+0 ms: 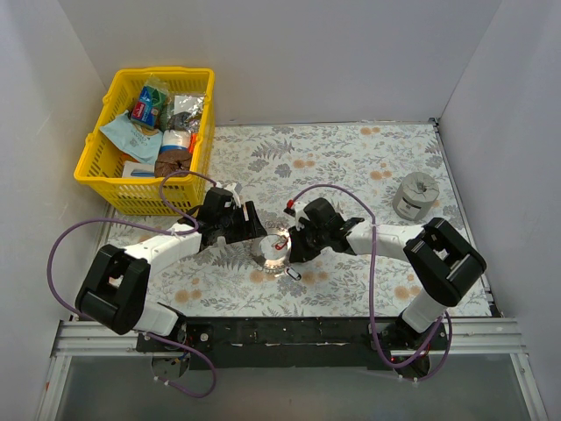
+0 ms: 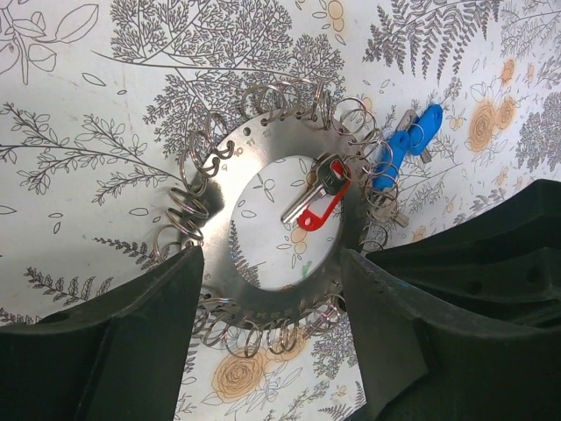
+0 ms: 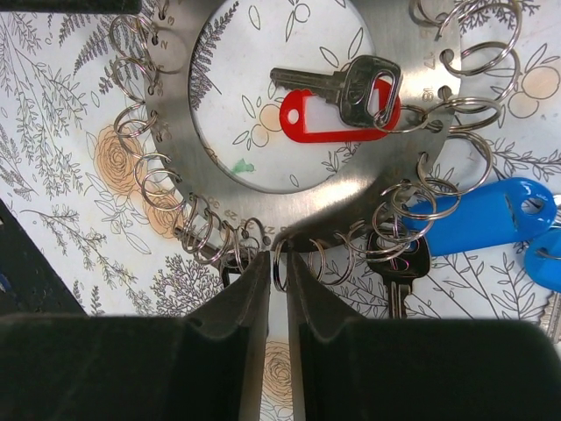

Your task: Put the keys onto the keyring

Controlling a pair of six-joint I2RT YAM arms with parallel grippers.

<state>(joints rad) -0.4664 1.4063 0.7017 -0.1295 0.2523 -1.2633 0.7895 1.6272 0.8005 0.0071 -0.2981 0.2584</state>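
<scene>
The keyring (image 2: 230,263) is a flat silvery disc with a round hole and several small wire loops along its rim. It also shows in the right wrist view (image 3: 298,210) and the top view (image 1: 269,249). A key with a red tag (image 2: 321,198) hangs into the hole, also in the right wrist view (image 3: 326,119). Blue-tagged keys (image 2: 401,147) hang off the rim, also in the right wrist view (image 3: 480,219). My left gripper (image 2: 272,261) is part open at the disc. My right gripper (image 3: 278,261) is pinched on one small rim loop.
A small red fitting sits on the right gripper, and a small dark piece (image 1: 294,274) lies in front of the ring. A squat grey cylinder (image 1: 415,195) stands at the right. A yellow basket (image 1: 98,156) of packets sits at the back left.
</scene>
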